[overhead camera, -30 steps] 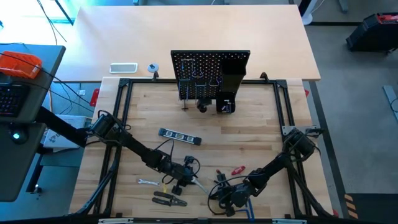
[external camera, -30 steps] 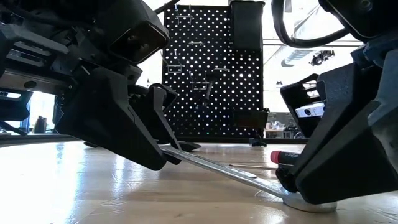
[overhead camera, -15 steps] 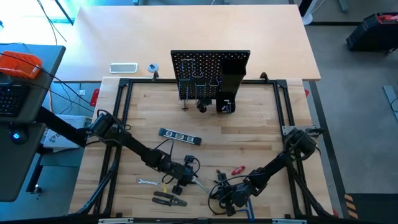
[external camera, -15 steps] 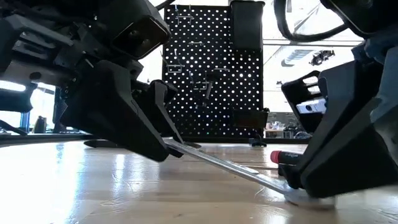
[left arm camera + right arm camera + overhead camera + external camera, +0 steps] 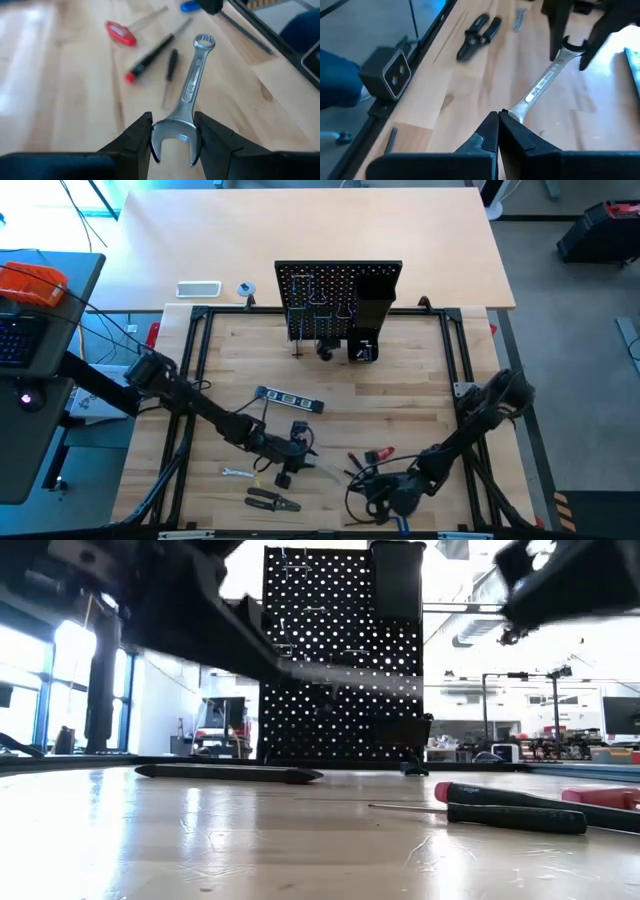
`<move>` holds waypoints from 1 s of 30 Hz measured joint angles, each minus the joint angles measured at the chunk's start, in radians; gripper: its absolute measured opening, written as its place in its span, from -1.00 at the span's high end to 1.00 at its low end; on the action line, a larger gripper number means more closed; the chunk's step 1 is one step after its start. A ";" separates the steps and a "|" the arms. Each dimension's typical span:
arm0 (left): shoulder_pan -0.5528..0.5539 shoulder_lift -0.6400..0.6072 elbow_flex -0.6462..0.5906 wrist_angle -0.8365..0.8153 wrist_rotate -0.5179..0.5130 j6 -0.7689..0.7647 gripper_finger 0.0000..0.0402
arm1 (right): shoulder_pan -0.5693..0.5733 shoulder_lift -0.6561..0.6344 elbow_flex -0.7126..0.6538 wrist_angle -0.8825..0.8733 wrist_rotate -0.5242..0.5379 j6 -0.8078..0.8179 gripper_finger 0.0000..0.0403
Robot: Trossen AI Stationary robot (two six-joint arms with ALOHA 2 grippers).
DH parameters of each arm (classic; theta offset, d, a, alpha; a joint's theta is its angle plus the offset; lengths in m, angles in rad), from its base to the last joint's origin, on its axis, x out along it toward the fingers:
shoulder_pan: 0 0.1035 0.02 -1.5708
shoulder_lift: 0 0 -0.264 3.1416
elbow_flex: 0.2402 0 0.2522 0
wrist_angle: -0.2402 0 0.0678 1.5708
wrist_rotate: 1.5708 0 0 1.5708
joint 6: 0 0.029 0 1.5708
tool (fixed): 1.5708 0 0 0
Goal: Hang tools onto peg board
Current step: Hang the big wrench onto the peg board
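A silver wrench [image 5: 192, 80] hangs over the table's near middle, with my left gripper [image 5: 172, 131] shut on its open-jaw end. In the high view that gripper [image 5: 298, 463] sits left of my right gripper [image 5: 380, 492]. My right gripper [image 5: 498, 115] is shut with nothing between its fingers and hovers by the wrench's ring end [image 5: 204, 41], which shows free in the left wrist view. The black peg board [image 5: 338, 302] stands upright at the table's far middle, with hooks and a black box holder on it. My left gripper pinches the wrench's open-jaw head [image 5: 172, 127] between its two fingers, one finger on each outer side of the head. The fingers slant downward and lie along the wrench, whose shaft sticks out ahead of them. The wrench is lifted clear of the table.
On the table lie a dark level [image 5: 290, 400], black-handled pliers [image 5: 272, 500], a small wrench [image 5: 237, 473], a red-handled tool [image 5: 121, 33], a black screwdriver with a red cap [image 5: 150, 57] and a blue-handled key [image 5: 400, 520]. A black frame rims the table.
Both grippers have risen. My left gripper has lifted the wrench off the table. Its ring end lay on the wood under my right gripper before and now hangs free. My right gripper has come up off that end, still shut.
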 joint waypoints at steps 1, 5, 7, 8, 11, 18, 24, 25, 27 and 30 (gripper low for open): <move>-0.006 -0.019 0.000 -0.017 -0.021 0.003 0.42 | 0.007 -0.020 0.000 -0.017 0.020 0.000 0.99; -0.033 -0.093 0.000 -0.082 -0.121 0.022 0.42 | 0.036 -0.098 0.001 -0.091 0.096 0.000 0.99; -0.047 -0.133 0.000 -0.124 -0.183 0.028 0.42 | 0.053 -0.130 0.001 -0.116 0.132 0.000 0.99; -0.053 -0.154 0.000 -0.145 -0.216 0.028 0.42 | 0.060 -0.145 0.001 -0.129 0.147 0.001 0.99; -0.076 -0.215 0.000 -0.224 -0.348 0.028 0.42 | 0.084 -0.181 0.001 -0.161 0.189 0.009 0.99; -0.114 -0.321 0.000 -0.417 -0.761 -0.044 0.42 | 0.124 -0.214 0.002 -0.210 0.256 0.029 0.99; -0.115 -0.373 0.000 -0.572 -1.056 -0.144 0.42 | 0.135 -0.214 0.002 -0.259 0.267 0.091 0.99; -0.115 -0.378 0.000 -0.586 -1.100 -0.150 0.42 | 0.137 -0.214 0.002 -0.265 0.267 0.102 0.99; -0.114 -0.385 0.000 -0.594 -1.179 -0.149 0.42 | 0.138 -0.214 0.002 -0.271 0.267 0.108 0.99; -0.104 -0.397 0.000 -0.594 -1.281 -0.131 0.42 | 0.138 -0.214 0.002 -0.272 0.267 0.108 0.99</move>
